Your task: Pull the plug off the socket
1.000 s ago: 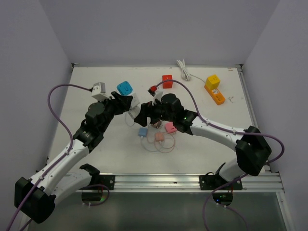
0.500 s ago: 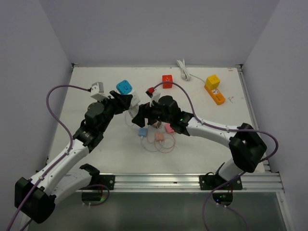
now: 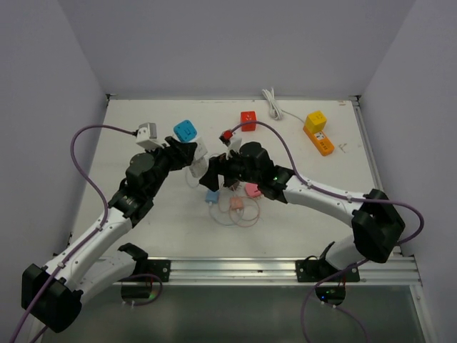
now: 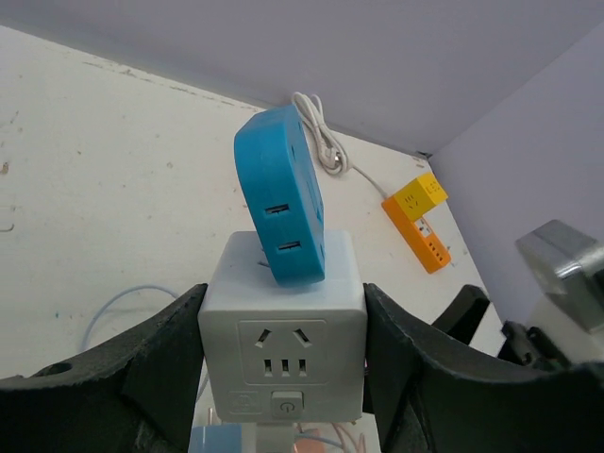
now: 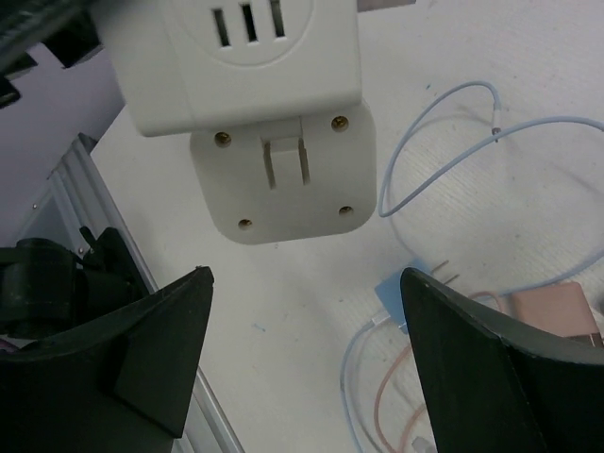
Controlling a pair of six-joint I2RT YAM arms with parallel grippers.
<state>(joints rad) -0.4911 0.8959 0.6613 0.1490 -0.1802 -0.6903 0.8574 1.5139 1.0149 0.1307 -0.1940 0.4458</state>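
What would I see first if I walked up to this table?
Mid-table, the left gripper clamps a white cube socket, and the right gripper gapes open close to it. Then the bright colours catch the eye: a blue block just behind, and a red cube and a yellow-orange strip toward the far edge.

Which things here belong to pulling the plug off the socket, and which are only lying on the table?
For the job:
- white cube socket, held in the left gripper
- blue plug on top of it
- right gripper, open, close to it

Lying about:
- red cube
- yellow cube
- orange power strip
- white cable
- pink chargers
- small blue charger
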